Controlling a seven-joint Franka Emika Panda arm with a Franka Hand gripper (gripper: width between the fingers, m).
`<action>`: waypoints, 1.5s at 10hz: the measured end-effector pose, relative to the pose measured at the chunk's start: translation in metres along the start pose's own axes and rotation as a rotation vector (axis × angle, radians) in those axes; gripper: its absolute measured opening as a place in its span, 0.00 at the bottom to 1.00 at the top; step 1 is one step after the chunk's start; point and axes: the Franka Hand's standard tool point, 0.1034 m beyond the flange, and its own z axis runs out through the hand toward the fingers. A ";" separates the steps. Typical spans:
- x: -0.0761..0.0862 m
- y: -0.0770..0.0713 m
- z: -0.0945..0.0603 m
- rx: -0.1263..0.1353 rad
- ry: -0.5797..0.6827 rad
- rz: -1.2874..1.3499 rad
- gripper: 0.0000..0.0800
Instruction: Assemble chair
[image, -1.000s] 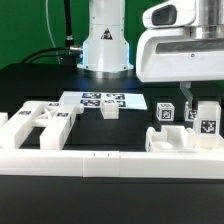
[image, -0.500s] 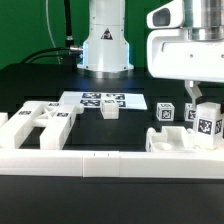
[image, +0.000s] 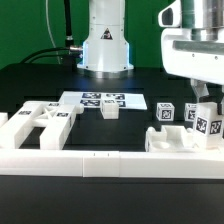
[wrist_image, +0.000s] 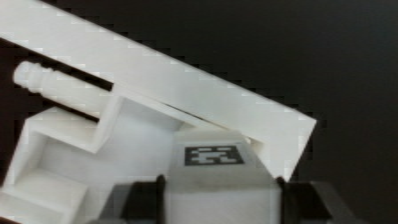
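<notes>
My gripper hangs at the exterior view's right, shut on a white chair piece with a square tag on it. In the wrist view the gripper has its dark fingers against both sides of this tagged piece. Beyond it lie a long flat white panel and a ribbed white peg. More chair parts lie on the table: a large frame piece at the left, a small block, a tagged block and a low white piece under the gripper.
The marker board lies flat behind the small block. A low white border wall runs along the front of the table. The arm's base stands at the back centre.
The gripper and wrist have shifted toward the exterior view's right over the last second. The tagged piece between the fingers has turned in place with it. The other parts have not moved.
</notes>
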 end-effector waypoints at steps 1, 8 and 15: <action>-0.001 -0.002 0.001 0.016 -0.005 0.087 0.36; -0.006 -0.006 -0.001 0.016 -0.002 -0.102 0.79; -0.004 -0.004 -0.001 -0.012 0.024 -0.788 0.81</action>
